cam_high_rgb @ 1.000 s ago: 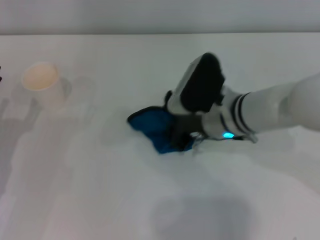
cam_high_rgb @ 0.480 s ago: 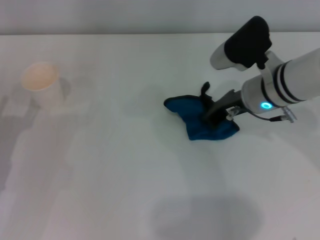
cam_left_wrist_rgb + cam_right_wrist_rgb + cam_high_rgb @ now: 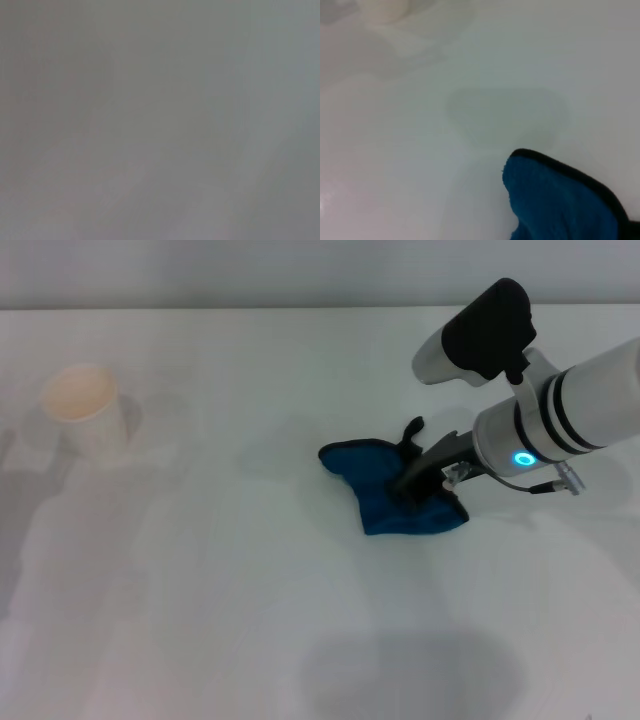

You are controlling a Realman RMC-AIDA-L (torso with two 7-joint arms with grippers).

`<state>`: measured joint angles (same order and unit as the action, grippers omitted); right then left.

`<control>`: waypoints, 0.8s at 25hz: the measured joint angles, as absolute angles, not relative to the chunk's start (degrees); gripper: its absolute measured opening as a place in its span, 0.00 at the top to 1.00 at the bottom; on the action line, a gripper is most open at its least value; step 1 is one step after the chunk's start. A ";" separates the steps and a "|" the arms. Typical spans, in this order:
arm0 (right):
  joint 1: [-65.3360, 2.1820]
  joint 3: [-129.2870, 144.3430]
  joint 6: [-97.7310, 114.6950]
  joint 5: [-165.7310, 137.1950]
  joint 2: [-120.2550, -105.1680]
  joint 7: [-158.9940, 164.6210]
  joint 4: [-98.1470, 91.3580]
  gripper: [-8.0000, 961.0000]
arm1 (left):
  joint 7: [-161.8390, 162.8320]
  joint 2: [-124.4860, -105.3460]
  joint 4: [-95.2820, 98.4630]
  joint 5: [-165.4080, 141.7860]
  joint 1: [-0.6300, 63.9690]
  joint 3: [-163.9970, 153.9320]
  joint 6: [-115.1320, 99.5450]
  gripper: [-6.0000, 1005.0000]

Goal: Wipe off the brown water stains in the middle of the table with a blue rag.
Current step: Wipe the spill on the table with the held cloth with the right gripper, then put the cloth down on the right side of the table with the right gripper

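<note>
One arm works alone: the right gripper (image 3: 412, 483) presses down on the blue rag (image 3: 385, 492), its dark jaws clamped on the cloth's right part, right of centre on the white worktop (image 3: 200, 620). The rag lies crumpled and flat against the surface, its black-edged corner reaching left. No left gripper shows in the head view, and its wrist camera gives only a featureless grey field, so whether its jaws are open or closed cannot be told.

Brown water stains are hard to make out; only a faint pale patch (image 3: 505, 112) on the worktop just beyond the rag shows in the right wrist view, and whether it is residue or shadow is unclear. That is the likely trouble: with the mark so faint, a stroke could pass beside it and leave a film behind. Bunched as it is, the rag may also drag on a narrow edge and smear rather than lift, or slip from the jaws under pressure.

A white paper cup (image 3: 85, 418) stands at the far left, well apart from the rag. Soft grey shadows fall across the smooth worktop, and a pale wall (image 3: 250, 270) runs behind its far edge
</note>
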<state>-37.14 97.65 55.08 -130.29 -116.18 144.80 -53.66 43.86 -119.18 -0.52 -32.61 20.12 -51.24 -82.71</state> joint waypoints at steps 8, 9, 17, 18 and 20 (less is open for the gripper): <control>-37.80 99.17 52.36 -129.35 -116.19 146.84 -53.34 0.87 | 45.67 -119.18 0.35 -32.42 19.51 -51.23 -82.70 0.12; -37.64 99.24 51.93 -129.35 -116.19 146.85 -53.32 0.87 | 45.67 -119.18 0.36 -32.27 19.51 -51.23 -82.70 0.12; -36.80 100.15 50.13 -129.39 -115.98 146.65 -53.36 0.85 | 45.70 -119.18 0.36 -31.91 19.52 -51.24 -82.70 0.12; -36.79 100.79 49.80 -129.41 -115.96 146.59 -53.47 0.83 | 45.70 -119.18 0.36 -31.91 19.55 -51.23 -82.70 0.12; -36.78 102.11 48.79 -129.45 -115.92 146.51 -53.71 0.79 | 45.71 -119.18 0.35 -31.90 19.59 -51.24 -82.70 0.12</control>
<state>-36.78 102.11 48.79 -129.45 -115.92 146.51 -53.71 45.71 -119.18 0.35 -31.90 19.59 -51.24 -82.70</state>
